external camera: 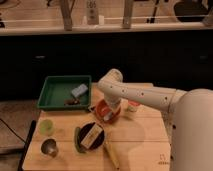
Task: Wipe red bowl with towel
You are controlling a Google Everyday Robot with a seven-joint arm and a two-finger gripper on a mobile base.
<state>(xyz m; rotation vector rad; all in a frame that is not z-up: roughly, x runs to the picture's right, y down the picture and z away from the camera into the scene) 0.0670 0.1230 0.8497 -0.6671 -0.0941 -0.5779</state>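
Bowl, red and round (pixel 102 110), sits mid-table on the pale wooden tabletop (pixel 145 135), directly beneath the white arm's gripper (pixel 111 105), which dips into it (whether it is clamped on anything, I cannot tell). A small white cup (pixel 132 106) stands just right; a green plastic tray (pixel 47 93) lies behind-left, a dark dish (pixel 90 135) in front

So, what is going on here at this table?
The robot's white arm reaches over the wooden table, and its gripper is down at the round red bowl near the table's middle. A pale patch in the bowl may be the towel; I cannot tell. Around it stand a green rectangular tray, a small white container, a light green cup, a metal cup and a dark dish.
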